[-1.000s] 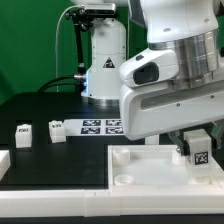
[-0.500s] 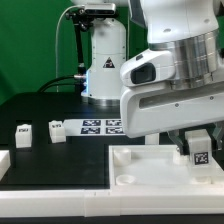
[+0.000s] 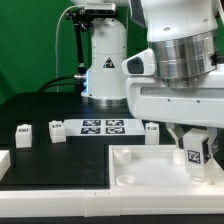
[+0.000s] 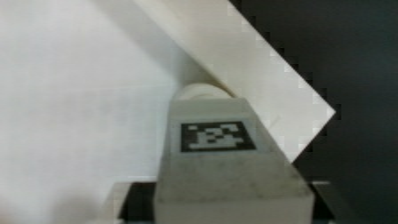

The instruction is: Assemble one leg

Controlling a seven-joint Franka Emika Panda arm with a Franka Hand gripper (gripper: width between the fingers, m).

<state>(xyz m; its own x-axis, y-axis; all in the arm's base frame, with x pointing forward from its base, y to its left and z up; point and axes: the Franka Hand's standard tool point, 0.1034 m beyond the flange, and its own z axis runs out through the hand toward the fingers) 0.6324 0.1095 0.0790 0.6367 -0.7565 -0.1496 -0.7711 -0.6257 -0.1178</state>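
Observation:
My gripper (image 3: 195, 148) is shut on a leg (image 3: 195, 155), a small white block with a square tag, and holds it upright over the far right part of the large white panel (image 3: 150, 165). In the wrist view the leg (image 4: 221, 145) fills the middle between the fingers (image 4: 135, 200), its tip at the panel's raised edge (image 4: 267, 80). Two more legs (image 3: 21, 134) (image 3: 57, 132) stand on the black table at the exterior view's left, and another leg (image 3: 151, 130) stands behind the panel.
The marker board (image 3: 103, 126) lies on the table behind the panel. The robot base (image 3: 103, 60) stands at the back. A white block (image 3: 4, 160) lies at the exterior view's left edge. A round socket (image 3: 125, 179) shows near the panel's front corner.
The gripper has turned and shifted slightly with the leg, uncovering the leg behind the panel. The leg's tag has turned with the gripper.

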